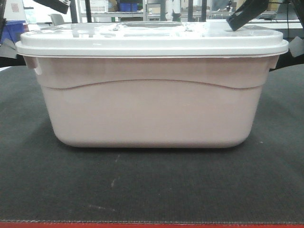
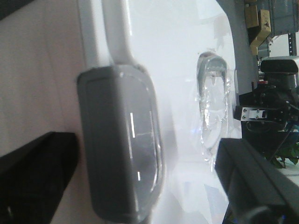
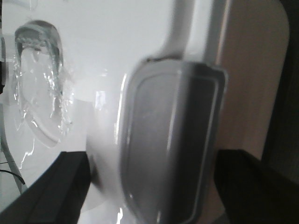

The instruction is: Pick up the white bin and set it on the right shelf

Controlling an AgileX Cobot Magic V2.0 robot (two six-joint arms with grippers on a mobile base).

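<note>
The white bin (image 1: 152,109) stands on the dark mat (image 1: 152,190), well back from its red edge (image 1: 152,225), and the lid (image 1: 152,45) is on. Its long axis runs from left to right across the robot, so each short end faces one arm. The left arm (image 1: 53,4) is at the left end and the right arm (image 1: 247,13) is at the right end. Both seem equally near, and I think the lift needs the two together.

At each end there is a grey latch (image 2: 119,149) on the rim. The left jaws are released and spread wide. One finger lies on the side of the pale wall, the other on the side of the lid, and the latch is between them. I see no contact. The right jaws are released in the same way around the other latch (image 3: 173,140).

The plastic is smooth and shiny, so I judge that it can slip if the two sides do not press evenly. The mat around the bin is flat. Behind it there are racks with blue bins (image 1: 126,6), but I cannot pick out the right shelf with certainty.
</note>
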